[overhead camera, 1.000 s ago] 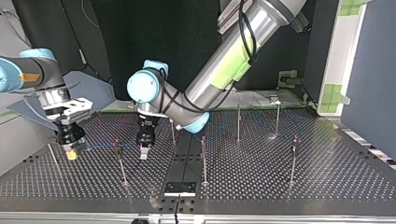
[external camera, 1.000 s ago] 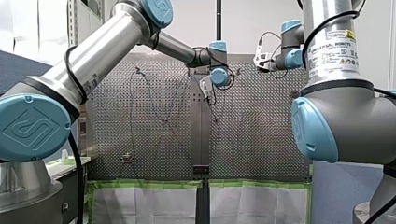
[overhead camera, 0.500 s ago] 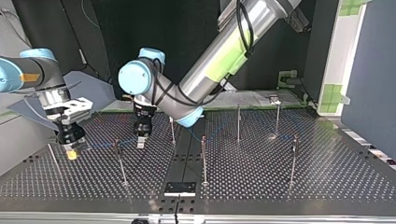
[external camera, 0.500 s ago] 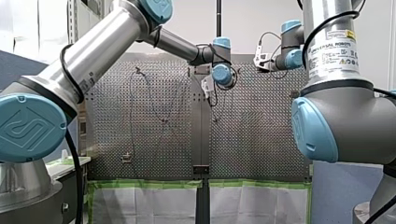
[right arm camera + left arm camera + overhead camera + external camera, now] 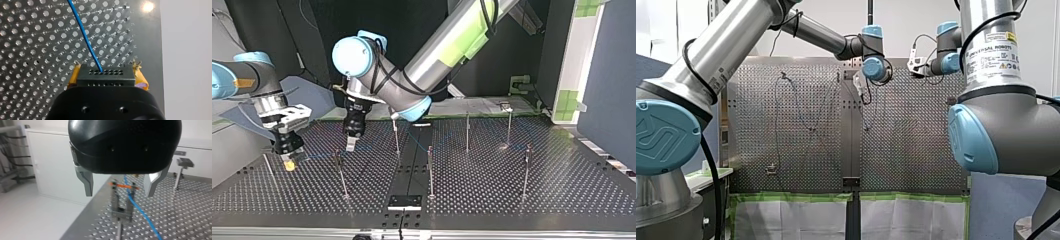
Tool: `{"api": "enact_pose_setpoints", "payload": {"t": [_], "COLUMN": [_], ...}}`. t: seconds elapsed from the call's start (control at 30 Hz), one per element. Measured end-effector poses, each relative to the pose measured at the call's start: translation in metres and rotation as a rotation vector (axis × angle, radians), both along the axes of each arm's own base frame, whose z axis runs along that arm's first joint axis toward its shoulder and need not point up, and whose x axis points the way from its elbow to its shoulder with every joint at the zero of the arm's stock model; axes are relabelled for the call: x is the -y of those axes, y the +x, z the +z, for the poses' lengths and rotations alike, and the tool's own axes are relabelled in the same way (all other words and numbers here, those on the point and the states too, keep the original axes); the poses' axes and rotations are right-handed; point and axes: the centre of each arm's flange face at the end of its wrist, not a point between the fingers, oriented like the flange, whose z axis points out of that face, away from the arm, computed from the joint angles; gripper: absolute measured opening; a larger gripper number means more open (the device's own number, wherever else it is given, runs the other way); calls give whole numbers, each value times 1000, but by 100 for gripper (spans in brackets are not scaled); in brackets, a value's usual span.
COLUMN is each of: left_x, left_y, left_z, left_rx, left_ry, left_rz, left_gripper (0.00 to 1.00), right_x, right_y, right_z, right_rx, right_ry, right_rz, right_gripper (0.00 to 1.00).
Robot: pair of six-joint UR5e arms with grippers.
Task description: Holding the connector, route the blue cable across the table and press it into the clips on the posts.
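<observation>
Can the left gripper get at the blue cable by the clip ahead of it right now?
Probably yes: the left gripper is open, and the blue cable at the clip lies straight ahead of it, with nothing visible in between.

Perforated table (image 5: 37,50) bare metal, dull sheen, blue cable (image 5: 85,37) smooth plastic jacket, connector (image 5: 106,78) matt black plastic, my left gripper (image 5: 119,192) glossy black shell, plain metal fingers (image 5: 86,182), yellow pads (image 5: 140,77) of my right gripper (image 5: 107,72) rough, frayed.

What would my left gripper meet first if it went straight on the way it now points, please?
Most likely the clip on its post, ahead of the left gripper between its open fingers; the blue cable runs close by. Depth is unclear.
</observation>
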Motion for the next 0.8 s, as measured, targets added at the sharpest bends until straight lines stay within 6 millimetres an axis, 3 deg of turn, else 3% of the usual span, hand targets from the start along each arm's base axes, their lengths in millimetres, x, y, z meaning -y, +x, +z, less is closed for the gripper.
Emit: {"api": "enact_pose_setpoints", "payload": {"t": [0.8], "left_x": [-60], "left_y": [-33], "left_z": [56], "left_rx": [110], "left_ry": [-224], "left_rz": [119], "left_gripper": [100], "right_x": [-3], "right_y": [7], "right_z": [-3], "right_rx": [-5], "right_ry": [8], "right_rz": [7], "right_gripper": [0]}}
